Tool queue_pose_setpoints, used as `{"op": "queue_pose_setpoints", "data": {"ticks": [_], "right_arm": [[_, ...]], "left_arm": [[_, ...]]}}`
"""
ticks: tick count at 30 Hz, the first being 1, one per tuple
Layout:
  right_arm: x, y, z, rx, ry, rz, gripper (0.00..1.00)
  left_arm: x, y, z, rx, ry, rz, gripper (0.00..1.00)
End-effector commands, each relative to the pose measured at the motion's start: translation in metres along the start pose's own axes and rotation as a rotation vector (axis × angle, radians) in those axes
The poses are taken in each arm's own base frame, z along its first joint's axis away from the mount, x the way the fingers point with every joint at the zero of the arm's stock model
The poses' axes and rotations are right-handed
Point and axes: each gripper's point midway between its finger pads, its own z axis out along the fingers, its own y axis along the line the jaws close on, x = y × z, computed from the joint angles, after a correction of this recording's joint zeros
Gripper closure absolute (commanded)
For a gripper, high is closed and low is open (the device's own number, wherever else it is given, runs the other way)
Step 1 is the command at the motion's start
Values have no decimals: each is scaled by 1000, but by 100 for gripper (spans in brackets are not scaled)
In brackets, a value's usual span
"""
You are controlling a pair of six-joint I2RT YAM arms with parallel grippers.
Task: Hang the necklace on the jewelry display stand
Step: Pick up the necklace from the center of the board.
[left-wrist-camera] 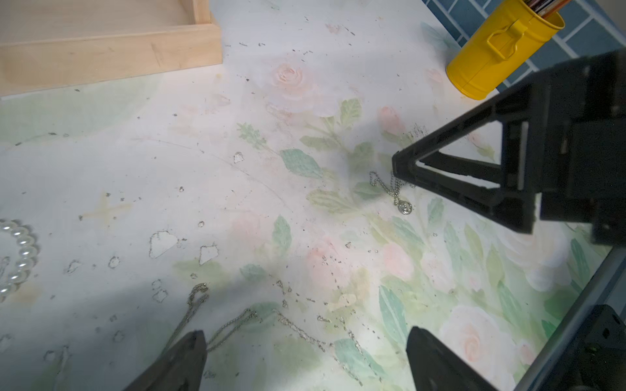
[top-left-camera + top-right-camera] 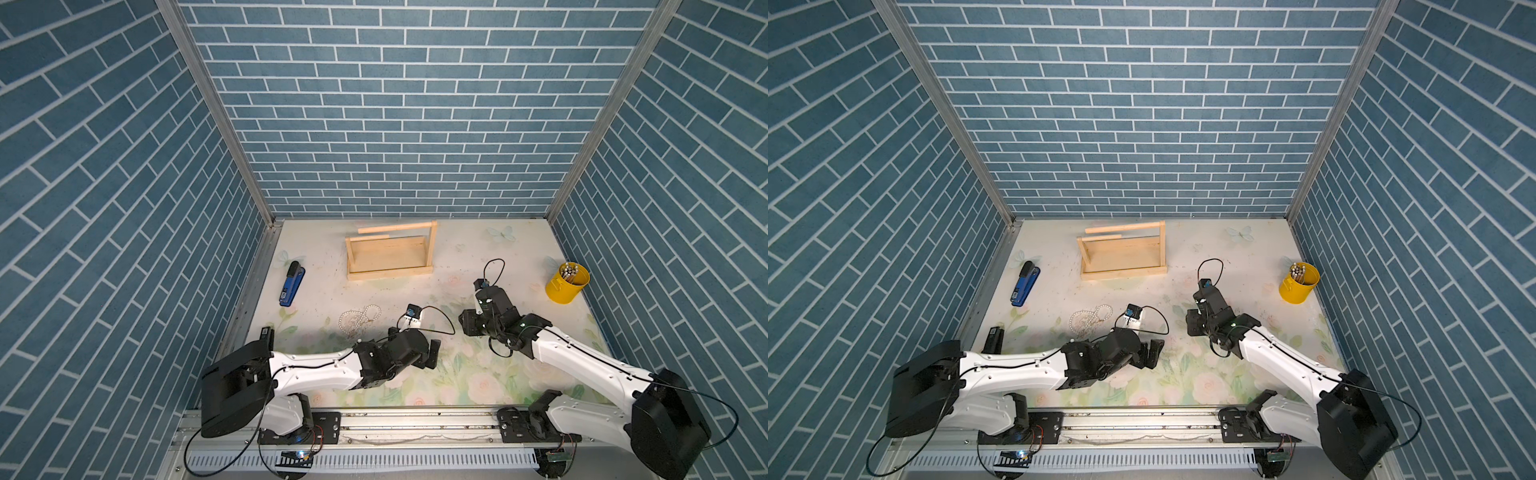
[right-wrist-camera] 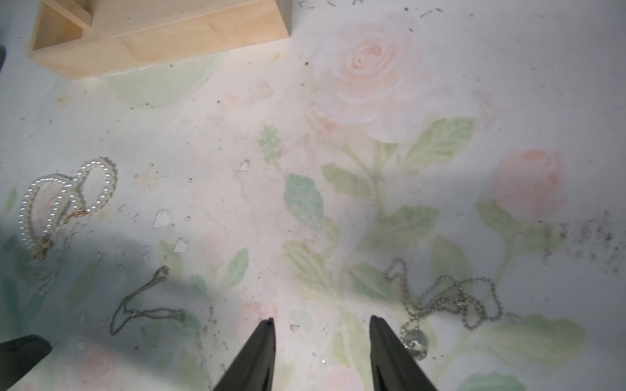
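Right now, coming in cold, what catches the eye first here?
The pale wooden jewelry display stand sits at the back middle of the table, bars bare, with a bright yellow cup at the far right. Nearer the front, a coiled pearl necklace lies left of centre, a blue stapler beyond it at the left edge.

stand [image 2: 388, 254] rear | stapler [image 2: 291, 284] left | cup [image 2: 566, 284] right | pearls [image 2: 356, 320] before stand

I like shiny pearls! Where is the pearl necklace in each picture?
Top view: pearl necklace lies beyond the left arm.
Top view: pearl necklace, same spot.
Left wrist: pearl necklace cut off at the edge.
Right wrist: pearl necklace whole, beside a thin chain.
Shared landmark: the jewelry display stand.
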Motion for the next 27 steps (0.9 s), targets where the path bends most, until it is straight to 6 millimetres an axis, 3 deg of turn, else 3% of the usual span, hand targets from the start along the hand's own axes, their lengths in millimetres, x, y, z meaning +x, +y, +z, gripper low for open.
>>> {"op": "queue_pose_setpoints", "data": {"ticks": [1, 7, 14, 19, 27], "right_arm": [[15, -12, 7, 37, 88, -55, 51], [16, -15, 18, 41, 121, -64, 52], [19, -24, 29, 99, 156, -81, 62], [22, -41, 28, 163, 173, -67, 72], [42, -57, 31, 195, 229, -54, 71]], "left_arm": [[3, -4, 5, 22, 34, -21, 3], [7, -1, 11, 34, 66, -46, 9], [10, 4, 18, 56, 83, -67, 22], [10, 4, 22, 63, 83, -60, 23], [15, 5, 25, 66, 91, -56, 23]]}}
